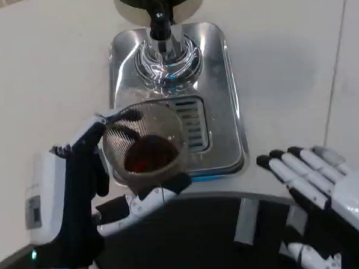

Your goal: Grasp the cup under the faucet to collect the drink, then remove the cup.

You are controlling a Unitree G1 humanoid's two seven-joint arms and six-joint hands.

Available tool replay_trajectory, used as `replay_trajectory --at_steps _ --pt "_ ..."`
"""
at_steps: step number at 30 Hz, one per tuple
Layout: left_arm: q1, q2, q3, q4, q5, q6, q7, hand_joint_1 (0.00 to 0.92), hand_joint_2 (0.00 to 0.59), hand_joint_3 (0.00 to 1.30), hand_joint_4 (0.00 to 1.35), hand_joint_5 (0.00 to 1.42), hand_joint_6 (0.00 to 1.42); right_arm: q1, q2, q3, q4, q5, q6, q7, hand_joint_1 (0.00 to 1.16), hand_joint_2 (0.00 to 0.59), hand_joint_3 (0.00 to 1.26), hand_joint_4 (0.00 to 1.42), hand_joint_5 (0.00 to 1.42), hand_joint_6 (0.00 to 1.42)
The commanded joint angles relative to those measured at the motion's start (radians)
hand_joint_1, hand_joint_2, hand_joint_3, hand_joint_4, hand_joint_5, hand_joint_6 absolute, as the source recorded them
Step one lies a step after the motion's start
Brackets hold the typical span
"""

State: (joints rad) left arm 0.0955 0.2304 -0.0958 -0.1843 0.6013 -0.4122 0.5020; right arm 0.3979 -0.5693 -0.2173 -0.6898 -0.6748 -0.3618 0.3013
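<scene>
Fingers: the fingers (101, 129) of your left hand (79, 176) wrap the clear cup (147, 148) from its left side and from below, so this hand is gripping the cup.
Cup: it holds a dark red drink (147, 157) in the bottom. You carry it above the front edge of the steel drip tray (223, 108), in front of the faucet (160, 27), not under it.
Step in hand: it seems you are taking the filled cup away from the dispenser.
How to do it well: keep the rim level, because the cup looks a little tilted toward you. Draw it back slowly and evenly; a jerk can spill the drink.
Grip: do not squeeze harder, because the thin wall may bend.
Right hand: your right hand (317, 175) waits near the tray's front right corner, fingers stretched and apart, holding nothing. Leave it there, away from the path of the cup.
Worktop: choose a free place on the white worktop (43, 69) beside the tray for putting down.
</scene>
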Motion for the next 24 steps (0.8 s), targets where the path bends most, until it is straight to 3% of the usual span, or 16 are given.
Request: replay_trajectory --at_steps 1,4,9,14,24 --pt "0.048 -0.018 -0.006 -0.056 0.017 -0.046 0.000 0.680 0.054 1.21 1.23 1.35 1.42 0.050 0.005 -0.033 -0.045 0.011 -0.056 -0.022 0.00 0.575 0.00 0.00 0.00 0.00" --pt "0.068 -0.025 -0.011 -0.070 0.024 -0.057 -0.005 0.680 0.057 1.21 1.23 1.35 1.42 0.071 0.015 -0.048 -0.057 0.012 -0.084 -0.033 0.00 0.579 0.00 0.00 0.00 0.00" --pt "0.087 -0.021 -0.015 -0.088 0.022 -0.084 -0.037 0.679 0.059 1.21 1.23 1.35 1.42 0.133 0.026 -0.117 -0.068 0.063 -0.170 -0.070 0.00 0.586 0.00 0.00 0.00 0.00" --pt "0.130 -0.030 -0.014 -0.124 0.006 -0.099 -0.069 0.678 0.061 1.22 1.22 1.35 1.42 0.227 0.064 -0.182 -0.090 0.099 -0.277 -0.106 0.00 0.586 0.00 0.00 0.00 0.00" --pt "0.163 -0.033 0.007 -0.154 -0.013 -0.137 -0.107 0.682 0.064 1.21 1.22 1.35 1.42 0.265 0.152 -0.160 -0.122 0.060 -0.329 -0.093 0.00 0.586 0.00 0.00 0.00 0.00"
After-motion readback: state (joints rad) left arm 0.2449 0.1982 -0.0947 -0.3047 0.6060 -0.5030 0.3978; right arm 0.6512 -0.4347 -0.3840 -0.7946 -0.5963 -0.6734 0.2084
